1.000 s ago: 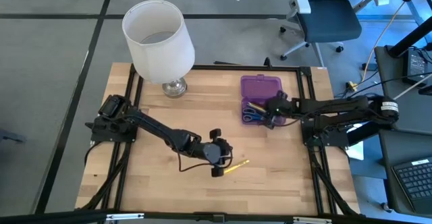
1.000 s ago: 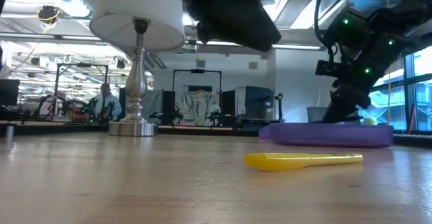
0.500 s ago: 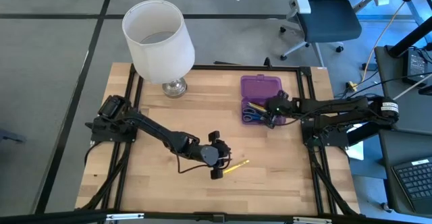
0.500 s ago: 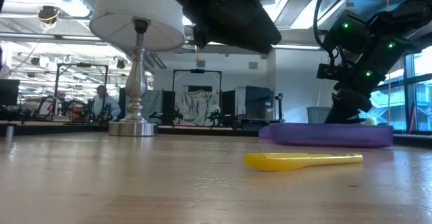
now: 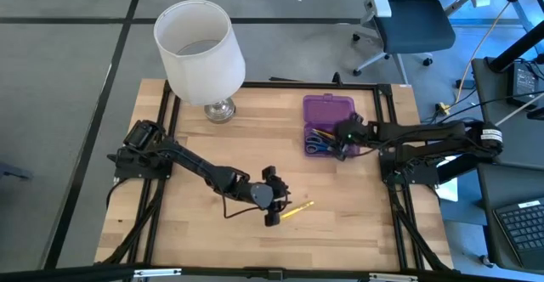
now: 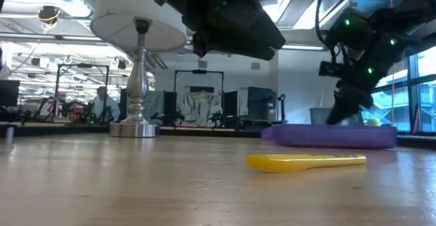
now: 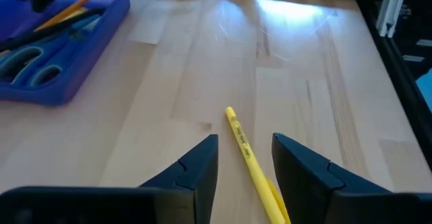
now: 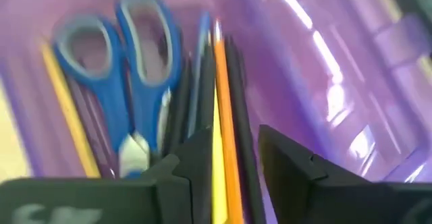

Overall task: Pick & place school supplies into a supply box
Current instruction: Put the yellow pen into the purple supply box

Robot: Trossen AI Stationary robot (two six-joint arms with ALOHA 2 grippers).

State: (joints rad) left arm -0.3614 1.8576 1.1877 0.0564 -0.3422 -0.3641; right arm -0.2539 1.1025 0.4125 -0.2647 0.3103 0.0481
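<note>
One yellow pencil (image 7: 246,155) lies on the worktop (image 5: 340,222) just ahead of the left pincer (image 7: 244,164), its length running between the parted fingers, far from the right pincer (image 5: 343,138).

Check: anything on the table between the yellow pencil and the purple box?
Nothing. In the high view, only bare wood separates the yellow pencil from the purple box. The left wrist view shows the same empty stretch, with the left gripper open over the pencil.

Two dark, jointed arms (image 5: 183,159) with black cables, small green lights (image 6: 371,70) glowing, and blunt black fingers (image 7: 192,173).
</note>
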